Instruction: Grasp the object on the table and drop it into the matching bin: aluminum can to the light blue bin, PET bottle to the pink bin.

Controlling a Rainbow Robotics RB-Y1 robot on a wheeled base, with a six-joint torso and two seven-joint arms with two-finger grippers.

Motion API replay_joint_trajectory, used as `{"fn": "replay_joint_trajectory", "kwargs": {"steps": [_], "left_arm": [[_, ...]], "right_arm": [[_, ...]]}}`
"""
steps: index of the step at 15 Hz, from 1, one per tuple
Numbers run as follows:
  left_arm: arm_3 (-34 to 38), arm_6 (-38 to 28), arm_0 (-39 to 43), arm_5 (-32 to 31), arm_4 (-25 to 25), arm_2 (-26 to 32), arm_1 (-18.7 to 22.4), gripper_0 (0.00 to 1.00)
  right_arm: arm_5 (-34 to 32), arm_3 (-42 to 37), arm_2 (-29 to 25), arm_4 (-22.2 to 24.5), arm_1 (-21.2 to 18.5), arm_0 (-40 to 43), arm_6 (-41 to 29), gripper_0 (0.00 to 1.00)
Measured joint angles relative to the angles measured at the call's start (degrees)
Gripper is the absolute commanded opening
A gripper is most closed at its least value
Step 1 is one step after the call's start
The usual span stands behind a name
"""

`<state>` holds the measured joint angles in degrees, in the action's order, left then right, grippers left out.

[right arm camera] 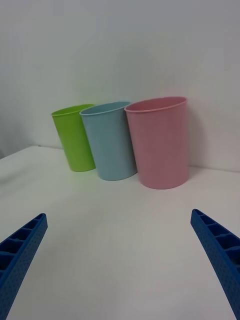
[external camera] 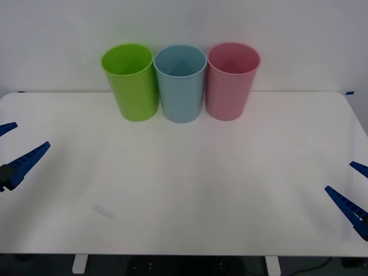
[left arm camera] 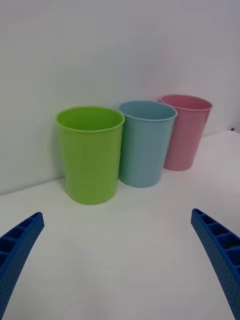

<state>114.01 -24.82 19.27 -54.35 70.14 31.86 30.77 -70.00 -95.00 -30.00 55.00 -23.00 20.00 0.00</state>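
Our left tool (external camera: 12,150) hovers at the left edge of the counter (external camera: 190,190), its blue ribbed fingers (left arm camera: 17,247) spread wide apart and clasping nothing. Our right tool (external camera: 352,190) waits at the right edge, nearer the front, its fingers (right arm camera: 220,247) likewise parted and bare. Farther out, at the back of the counter against the white wall, we see three bins upright in a tight row: the lime green bin (external camera: 131,80) toward our left, the light blue bin (external camera: 181,82) in the middle and the pink bin (external camera: 231,79) toward our right, each just beside its neighbour. We cannot tell where the can is.
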Motion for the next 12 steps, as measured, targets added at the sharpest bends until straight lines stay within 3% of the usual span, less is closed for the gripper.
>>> {"fn": "replay_joint_trajectory", "kwargs": {"steps": [12], "left_arm": [[1.15, 1.90, 6.99, -1.06, -1.37, 1.06, 0.00, 1.00]], "right_arm": [[0.00, 0.00, 0.00, 0.00, 0.00, 0.00, 0.00, 1.00]]}}
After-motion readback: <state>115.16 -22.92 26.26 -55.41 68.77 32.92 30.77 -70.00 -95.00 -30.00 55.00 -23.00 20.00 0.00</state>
